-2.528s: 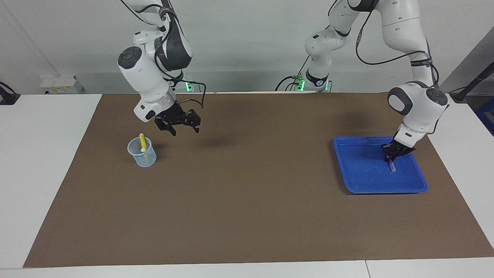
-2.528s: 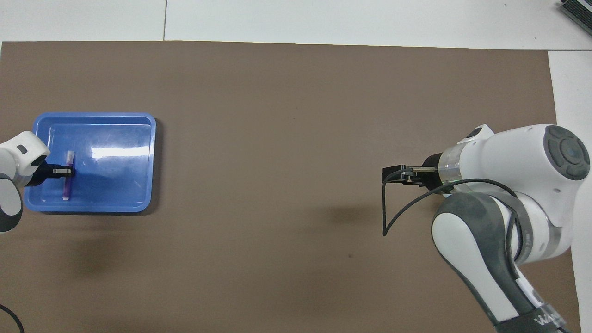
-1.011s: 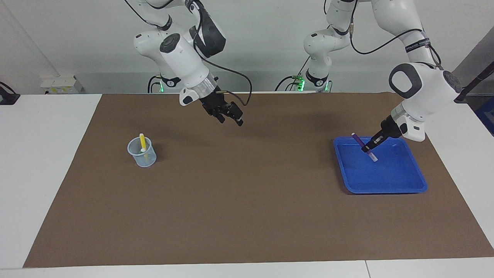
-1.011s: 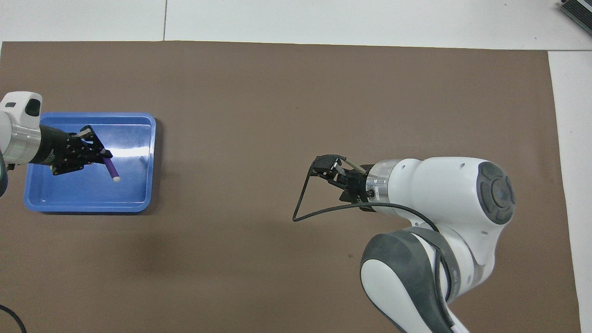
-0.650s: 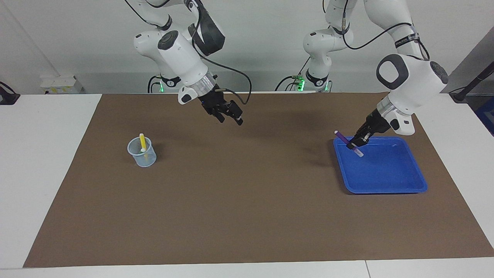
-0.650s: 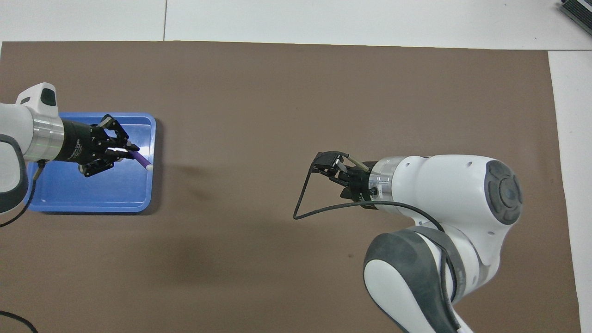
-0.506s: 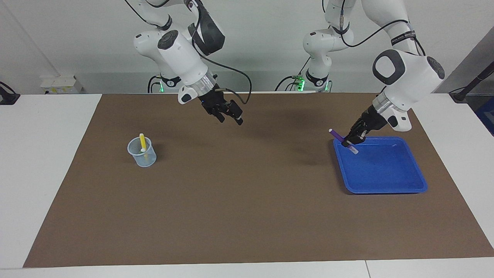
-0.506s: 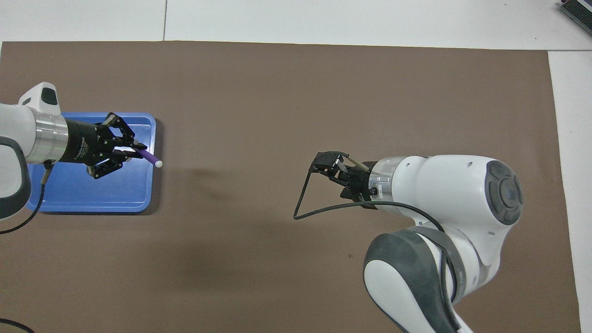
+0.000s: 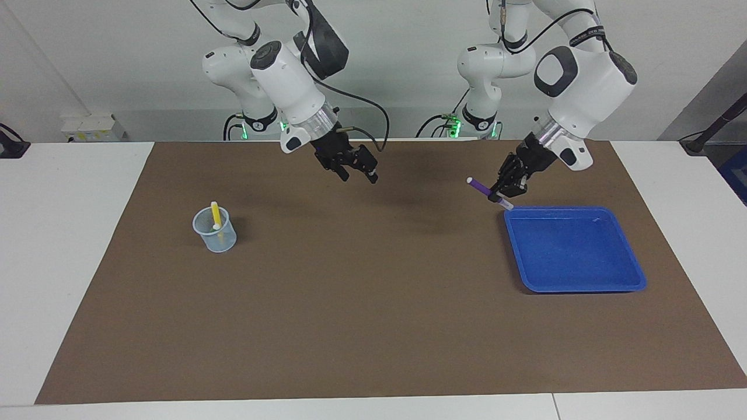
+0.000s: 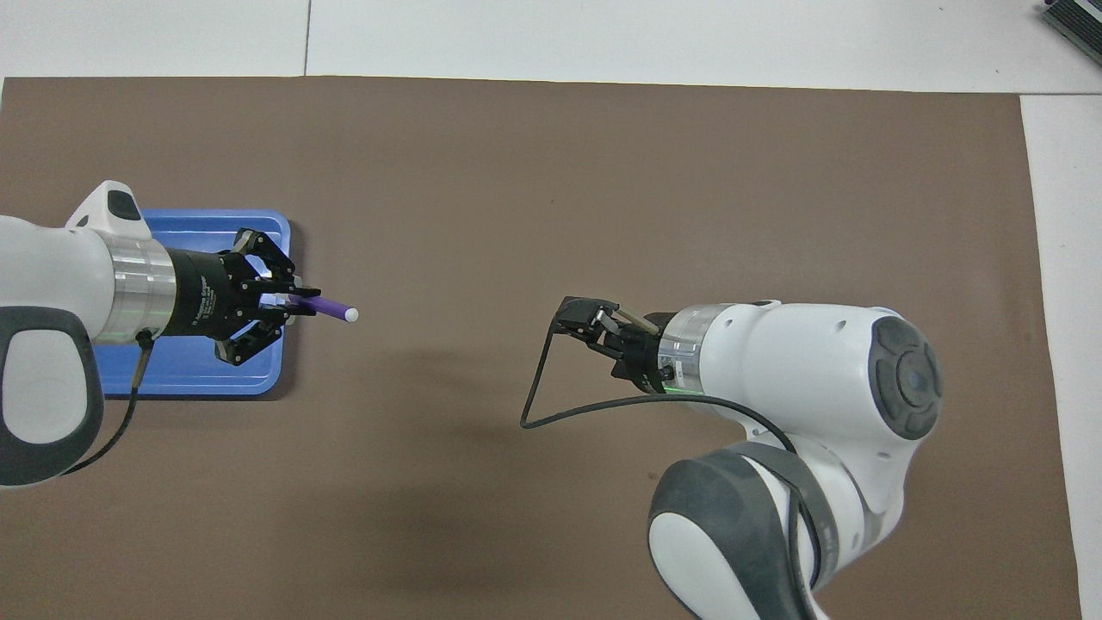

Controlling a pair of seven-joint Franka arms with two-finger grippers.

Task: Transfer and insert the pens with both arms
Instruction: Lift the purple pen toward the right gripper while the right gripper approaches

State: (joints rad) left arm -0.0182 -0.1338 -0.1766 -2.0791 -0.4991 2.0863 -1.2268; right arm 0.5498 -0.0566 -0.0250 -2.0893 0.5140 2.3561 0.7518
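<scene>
We saw the left gripper (image 9: 506,188) clamped on the purple pen (image 9: 482,188); the right gripper (image 9: 358,172) looked spread wide, empty.

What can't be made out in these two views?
- Overhead view: the clear cup and its yellow pen are hidden under the right arm.
- Overhead view: much of the blue tray is covered by the left arm.
- Both views: the purple pen is hidden mid-length inside the left gripper.
</scene>
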